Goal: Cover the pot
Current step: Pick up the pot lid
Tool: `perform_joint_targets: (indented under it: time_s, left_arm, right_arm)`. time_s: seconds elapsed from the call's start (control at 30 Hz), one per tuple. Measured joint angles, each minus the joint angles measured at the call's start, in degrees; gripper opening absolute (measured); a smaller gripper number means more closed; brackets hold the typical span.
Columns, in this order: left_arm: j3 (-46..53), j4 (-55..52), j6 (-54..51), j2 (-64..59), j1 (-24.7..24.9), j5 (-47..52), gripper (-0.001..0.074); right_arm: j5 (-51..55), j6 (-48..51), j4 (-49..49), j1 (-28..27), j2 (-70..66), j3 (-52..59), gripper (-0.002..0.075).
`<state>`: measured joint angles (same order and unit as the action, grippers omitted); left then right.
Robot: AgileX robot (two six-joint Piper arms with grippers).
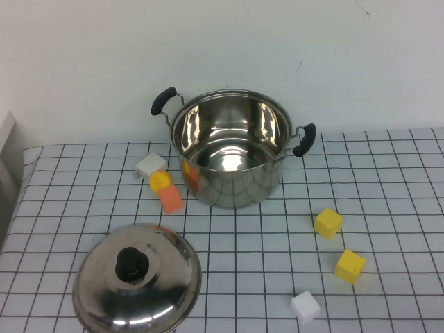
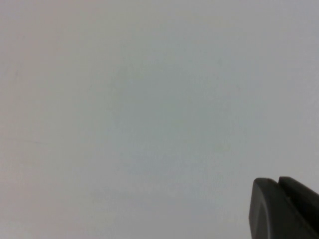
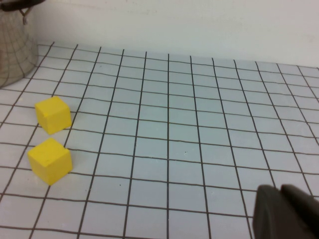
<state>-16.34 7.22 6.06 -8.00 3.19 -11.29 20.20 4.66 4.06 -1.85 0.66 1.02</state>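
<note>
Left gripper [image 2: 284, 209]: I see only a dark finger piece at the corner of my left wrist view, facing a blank pale surface; I cannot tell how the claw is set. It is absent from the high view, but the arm is already moving.

Right gripper [image 3: 286, 213]: a dark finger piece at the corner of my right wrist view, above the grid cloth; again I cannot tell its setting. It too is absent from the high view.

High view, pot [image 1: 232, 147]: upright and uncovered at the far middle of the checked tablecloth [image 1: 388, 208], two black handles out to the sides, nothing inside that I can see.

High view, lid [image 1: 137, 277]: dome up, black knob [image 1: 132, 263] on top, lying flat at the near left, well apart from the pot.

High view, blocks: a white block [image 1: 150, 166], a yellow piece [image 1: 160, 180] and an orange block [image 1: 170, 199] sit just beside the pot's left wall; two yellow cubes [image 1: 328, 223] [image 1: 350, 266] and a white cube [image 1: 305, 306] lie to the right.

Left wrist view: no task thing shown.

Right wrist view: the two yellow cubes [image 3: 53, 114] [image 3: 50, 160] and the pot's wall [image 3: 15, 55] at the far edge.

Step in hand: my left arm has begun to move towards the lid. The lid lies on the left arm's side, so I would take the knob squarely from above, lift clear of the blocks, keep the lid level, centre it over the rim and lower it straight.
</note>
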Motion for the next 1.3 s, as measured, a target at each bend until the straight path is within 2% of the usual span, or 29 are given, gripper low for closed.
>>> perform_joint_targets:
  time_s: [0.13, 0.33, 0.5, 0.67, 1.07, 1.13, 1.2, 1.3]
  left_arm:
    - [-5.42, -0.10, 0.92, -10.13, 0.00, -2.34, -0.0001]
    - [-6.49, -0.97, 6.53, -25.25, 0.00, -15.61, -0.0001]
    - [-6.59, -12.38, 10.53, -40.40, 0.00, -18.45, -0.0001]
    - [-6.59, -16.11, 16.92, -53.87, 0.00, -24.01, -0.0001]
    - [-5.75, -22.34, 17.10, -75.48, 0.00, -38.91, 0.0000]
    - [-4.65, -22.48, 16.40, -77.92, 0.00, -41.60, 0.0015]
    - [-3.54, -22.48, 16.30, -80.39, 0.00, -43.45, 0.0061]
    - [-2.42, -24.36, 16.22, -84.36, 0.00, -46.55, 0.0206]
  right_arm:
    - [0.00, 0.00, 0.00, 0.00, 0.00, 0.00, 0.0011]
    - [0.00, 0.00, 0.00, 0.00, 0.00, 0.00, 0.0010]
    - [0.00, 0.00, 0.00, 0.00, 0.00, 0.00, 0.0010]
    - [0.00, 0.00, 0.00, 0.00, 0.00, 0.00, 0.0010]
    - [0.00, 0.00, 0.00, 0.00, 0.00, 0.00, 0.0010]
    - [0.00, 0.00, 0.00, 0.00, 0.00, 0.00, 0.0010]
    - [0.00, 0.00, 0.00, 0.00, 0.00, 0.00, 0.0010]
    - [0.00, 0.00, 0.00, 0.00, 0.00, 0.00, 0.0010]
